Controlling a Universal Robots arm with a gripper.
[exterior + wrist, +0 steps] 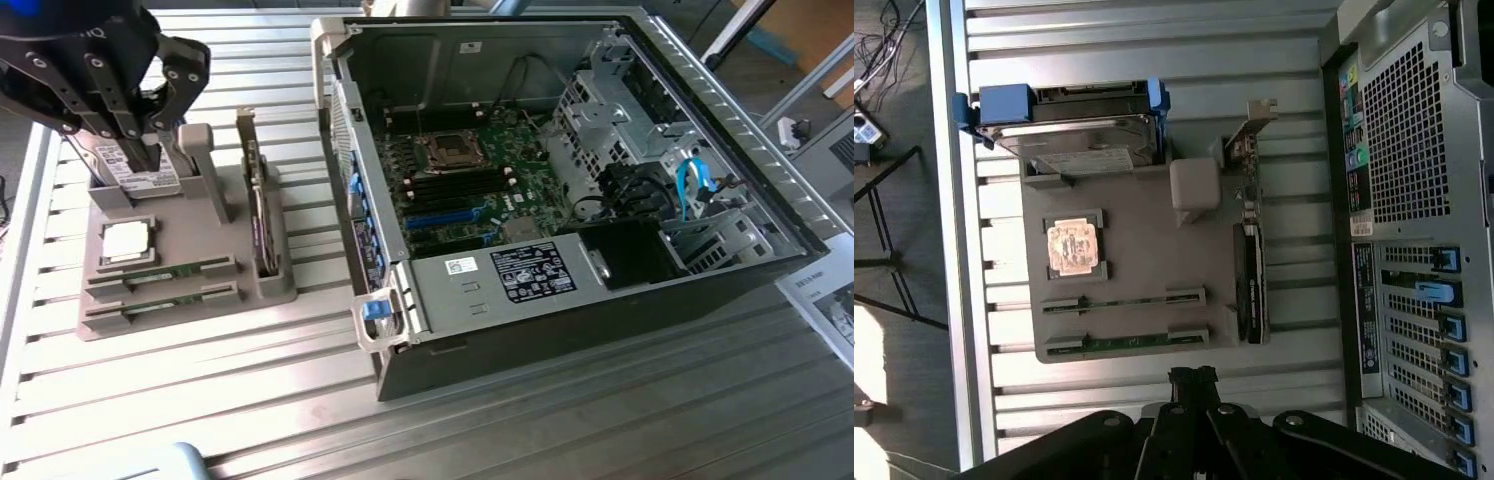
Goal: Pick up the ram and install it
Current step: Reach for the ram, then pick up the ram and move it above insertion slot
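Item: one robot arm at a slatted metal table (200, 400), with parts for an open computer case (534, 335).
Gripper (138, 135): at about ten o'clock in the exterior view, raised over the grey holder (203, 232); jaws drawn narrow, nothing held between them. In the wrist view, its closed tip (1192, 378) is clear of the holder's edge.
Ram (184, 271): a thin green stick standing on edge in a slot of the holder, at six o'clock from the processor chip (124, 241); not touched by the gripper.
Second ram stick (171, 303): in the next slot, just beside the first and parallel to it.
Hard drive (134, 170): stands on edge at the holder's twelve o'clock end, with blue side rails.
Expansion card (260, 215): upright on edge along the holder's three o'clock side.
Holder position: at nine o'clock from the case, towards the exterior view's left.
Case: side panel off, motherboard (467, 180) exposed.
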